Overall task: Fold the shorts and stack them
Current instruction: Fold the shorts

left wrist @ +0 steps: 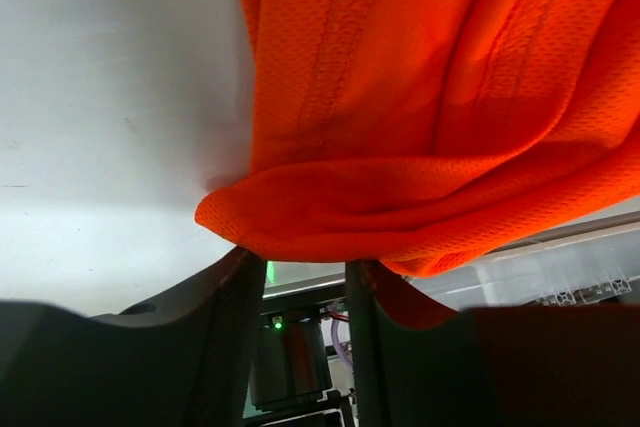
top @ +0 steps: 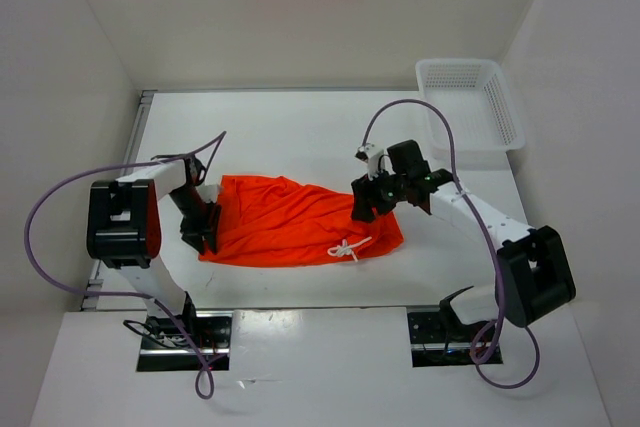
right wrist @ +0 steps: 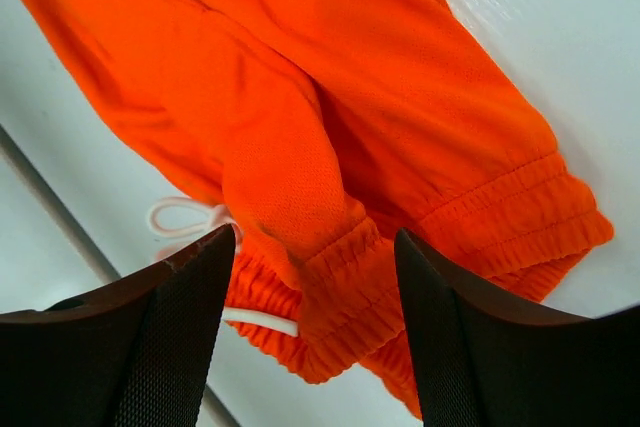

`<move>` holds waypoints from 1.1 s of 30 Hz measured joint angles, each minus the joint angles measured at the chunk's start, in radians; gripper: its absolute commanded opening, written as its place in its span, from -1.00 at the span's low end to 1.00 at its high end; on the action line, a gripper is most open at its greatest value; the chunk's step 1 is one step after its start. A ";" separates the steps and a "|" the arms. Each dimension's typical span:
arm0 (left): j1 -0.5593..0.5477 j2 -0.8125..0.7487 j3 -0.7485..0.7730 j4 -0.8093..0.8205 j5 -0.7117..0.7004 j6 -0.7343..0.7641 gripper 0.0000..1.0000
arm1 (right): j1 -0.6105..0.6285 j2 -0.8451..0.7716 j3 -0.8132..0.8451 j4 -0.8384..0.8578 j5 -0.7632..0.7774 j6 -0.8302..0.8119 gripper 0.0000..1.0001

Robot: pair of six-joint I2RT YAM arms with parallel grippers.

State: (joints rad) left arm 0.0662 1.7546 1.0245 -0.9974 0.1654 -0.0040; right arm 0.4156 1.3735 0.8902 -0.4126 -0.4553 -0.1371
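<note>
Shorts [top: 290, 222]: orange pair lying spread across the middle of the table [top: 300, 117], leg ends to the left and waist to the right, between the two arms. Not folded yet by the look of it
Left gripper [top: 203, 237]: down at the hem end. On its wrist view the hem is bunched right across the tips of the fingers [left wrist: 232, 292], with a visible gap lower down between them. Honestly can't tell if it's pinching the cloth or just poking under it
Why there: my guess is it wants that end so it can carry it over toward the other one
Cord [top: 348, 247]: white drawstring bow lying loose at the near edge by the waist. It could get trapped in a fold
Right gripper [top: 365, 202]: at the waist end, jaws wide apart with the gathered waistband [right wrist: 500, 217] lying between them, nothing squeezed
Why there: looks lined up to close on the waistband. One arm per end should keep the cloth stretched instead of scrunched
Basket [top: 465, 64]: white, far right corner, well apart from the shorts
</note>
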 measured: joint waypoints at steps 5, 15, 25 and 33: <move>0.000 0.000 0.001 0.001 0.015 -0.002 -0.63 | -0.090 0.005 0.000 -0.002 -0.055 0.159 0.32; 0.000 0.029 0.012 0.004 0.024 0.000 -0.73 | -0.195 0.048 0.032 -0.081 -0.054 0.309 0.18; 0.000 0.029 0.023 0.003 0.024 0.000 -0.73 | -0.210 0.137 0.032 -0.089 -0.126 0.334 0.10; 0.000 0.029 0.042 -0.007 0.023 0.000 -0.76 | -0.195 0.156 0.031 -0.054 -0.163 0.394 -0.53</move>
State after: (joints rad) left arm 0.0662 1.7836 1.0660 -1.0042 0.1886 -0.0040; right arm 0.2211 1.5299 0.9215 -0.4667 -0.6182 0.2569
